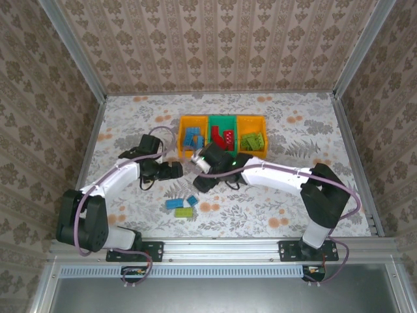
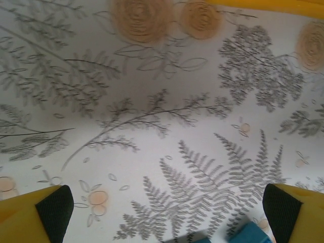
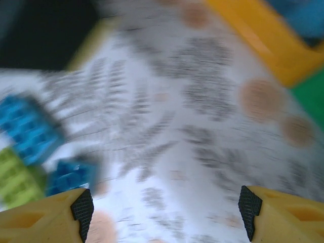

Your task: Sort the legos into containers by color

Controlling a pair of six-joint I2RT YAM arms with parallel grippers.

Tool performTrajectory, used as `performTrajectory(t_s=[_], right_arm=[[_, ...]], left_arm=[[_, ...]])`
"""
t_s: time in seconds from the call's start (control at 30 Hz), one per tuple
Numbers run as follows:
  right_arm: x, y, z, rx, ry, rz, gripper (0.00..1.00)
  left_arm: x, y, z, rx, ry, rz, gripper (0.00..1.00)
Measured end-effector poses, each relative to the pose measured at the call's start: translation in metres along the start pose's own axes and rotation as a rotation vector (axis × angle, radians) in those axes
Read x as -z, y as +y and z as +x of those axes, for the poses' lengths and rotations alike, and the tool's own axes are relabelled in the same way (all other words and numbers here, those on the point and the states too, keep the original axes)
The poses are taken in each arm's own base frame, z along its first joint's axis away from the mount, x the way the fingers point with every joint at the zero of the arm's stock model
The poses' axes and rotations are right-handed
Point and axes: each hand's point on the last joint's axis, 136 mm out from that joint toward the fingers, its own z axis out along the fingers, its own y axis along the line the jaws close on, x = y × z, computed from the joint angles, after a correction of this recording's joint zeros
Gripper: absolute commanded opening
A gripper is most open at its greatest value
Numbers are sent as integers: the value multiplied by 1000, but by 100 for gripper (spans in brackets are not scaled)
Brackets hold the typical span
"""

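Left gripper [image 2: 168,203] and right gripper [image 3: 167,207] both gape empty; legos [image 1: 174,203] at lower centre look light, rigid, slick, so pinch across flat sides.

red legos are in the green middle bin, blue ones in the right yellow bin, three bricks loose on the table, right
The blue legos lie in the left orange-yellow bin, not the right bin, which holds green legos. The top external view shows it. Red legos in the green middle bin and three loose bricks on the table are right.
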Motion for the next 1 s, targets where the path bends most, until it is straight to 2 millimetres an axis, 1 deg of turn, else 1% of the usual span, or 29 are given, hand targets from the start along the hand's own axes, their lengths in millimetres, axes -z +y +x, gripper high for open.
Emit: performTrajectory(t_s=[0.1, 0.13, 0.23, 0.33, 0.5, 0.6, 0.73, 0.87, 1.0], right_arm=[[-3, 49, 2, 132, 5, -91, 78], [-4, 61, 3, 164, 9, -115, 78], [-11, 89, 10, 232, 30, -167, 78], [-21, 106, 21, 270, 69, -192, 77], [-39, 125, 33, 319, 120, -210, 76], [-47, 130, 36, 329, 134, -213, 76], [-57, 128, 40, 337, 157, -196, 75], [-65, 125, 38, 345, 167, -174, 73], [-72, 123, 40, 361, 179, -156, 66]], left_arm=[[1, 12, -5, 43, -9, -8, 100], [2, 15, -7, 53, -12, -11, 100], [2, 17, -9, 66, -17, -9, 100], [3, 18, -11, 75, -24, -1, 100], [4, 20, -15, 87, -36, 10, 100], [4, 20, -15, 89, -35, 14, 100], [3, 20, -15, 89, -34, 16, 100], [2, 21, -12, 91, -26, 14, 100], [2, 21, -12, 91, -29, 14, 100]])
